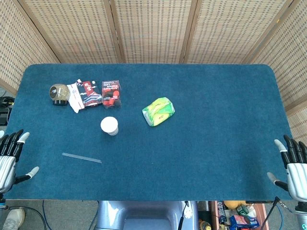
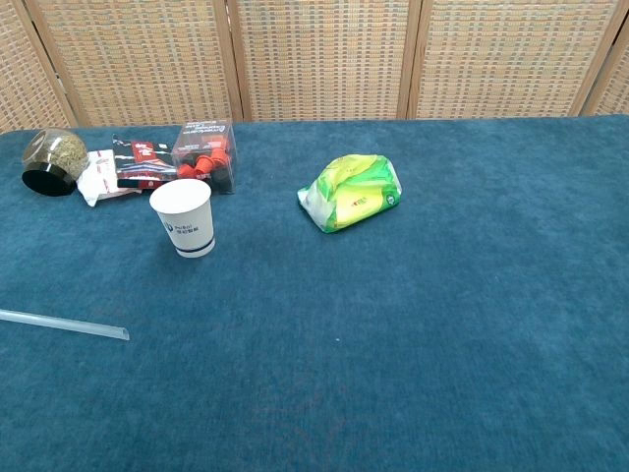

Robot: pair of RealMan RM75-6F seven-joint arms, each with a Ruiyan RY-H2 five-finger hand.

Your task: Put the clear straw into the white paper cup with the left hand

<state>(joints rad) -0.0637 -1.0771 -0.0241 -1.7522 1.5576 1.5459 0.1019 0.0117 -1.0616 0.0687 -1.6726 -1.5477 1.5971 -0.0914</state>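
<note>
The clear straw (image 1: 81, 158) (image 2: 63, 324) lies flat on the blue table, near its front left. The white paper cup (image 1: 109, 125) (image 2: 183, 217) stands upright a little behind and to the right of the straw. My left hand (image 1: 9, 158) hangs at the table's left edge, fingers spread, holding nothing, well left of the straw. At the right edge, my right hand (image 1: 293, 167) is likewise spread and empty. Neither hand shows in the chest view.
A green and yellow snack bag (image 1: 159, 111) (image 2: 351, 192) lies mid-table. At the back left sit a round jar (image 1: 59, 94) (image 2: 51, 162), a white and red packet (image 1: 81, 94) and a clear box of red items (image 1: 111, 93) (image 2: 205, 154). Wicker screens stand behind the table.
</note>
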